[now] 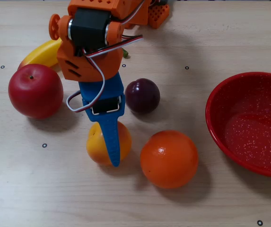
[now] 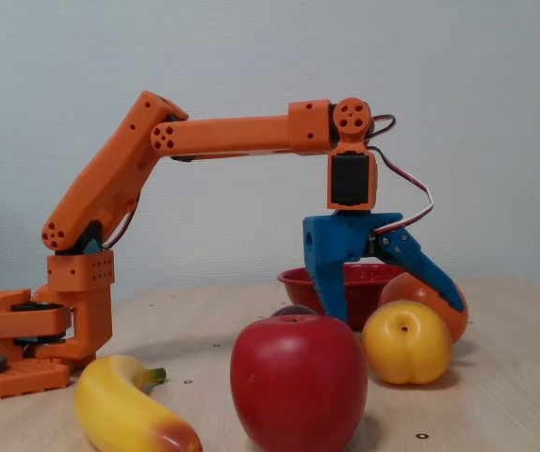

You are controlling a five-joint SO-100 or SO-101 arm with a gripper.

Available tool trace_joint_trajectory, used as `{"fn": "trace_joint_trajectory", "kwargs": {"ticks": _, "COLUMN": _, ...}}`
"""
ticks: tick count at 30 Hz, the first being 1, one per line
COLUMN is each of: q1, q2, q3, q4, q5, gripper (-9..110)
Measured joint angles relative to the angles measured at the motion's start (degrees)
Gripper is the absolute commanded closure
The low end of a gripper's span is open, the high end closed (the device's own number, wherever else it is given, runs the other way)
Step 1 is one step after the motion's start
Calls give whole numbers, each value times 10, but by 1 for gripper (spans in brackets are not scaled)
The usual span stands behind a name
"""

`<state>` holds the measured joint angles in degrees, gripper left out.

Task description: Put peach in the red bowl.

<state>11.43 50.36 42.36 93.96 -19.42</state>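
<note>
The peach is yellow-orange and sits on the wooden table beside the plum and the orange; it also shows in the side fixed view. My blue gripper hangs right over it, open, with its jaws spread wide on either side of the peach's top. It holds nothing. One blue finger crosses the peach in the top fixed view. The red bowl stands empty at the right, about an orange's width from the fruit, and shows behind the gripper in the side view.
A large orange lies just right of the peach, between it and the bowl. A dark plum lies beyond it. A red apple and a banana are at the left.
</note>
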Motion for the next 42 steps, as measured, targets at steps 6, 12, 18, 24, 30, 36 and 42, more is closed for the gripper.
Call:
{"fn": "trace_joint_trajectory", "kwargs": {"ticks": 6, "q1": 0, "q2": -15, "q3": -7, "q4": 3, "q5": 0, "gripper": 49}}
{"fn": "trace_joint_trajectory", "kwargs": {"ticks": 12, "q1": -1, "q2": -25, "q3": -11, "q4": -3, "q5": 0, "gripper": 49}}
{"fn": "trace_joint_trajectory", "kwargs": {"ticks": 18, "q1": -1, "q2": -40, "q3": -11, "q4": -18, "q5": 0, "gripper": 49}}
{"fn": "trace_joint_trajectory", "kwargs": {"ticks": 24, "q1": -7, "q2": -40, "q3": -11, "q4": -18, "q5": 1, "gripper": 49}}
{"fn": "trace_joint_trajectory", "kwargs": {"ticks": 30, "q1": -9, "q2": -40, "q3": -11, "q4": -18, "q5": 1, "gripper": 49}}
{"fn": "trace_joint_trajectory", "kwargs": {"ticks": 36, "q1": -9, "q2": -40, "q3": -11, "q4": -25, "q5": 0, "gripper": 50}}
{"fn": "trace_joint_trajectory", "kwargs": {"ticks": 42, "q1": -9, "q2": -40, "q3": -11, "q4": -28, "q5": 0, "gripper": 52}}
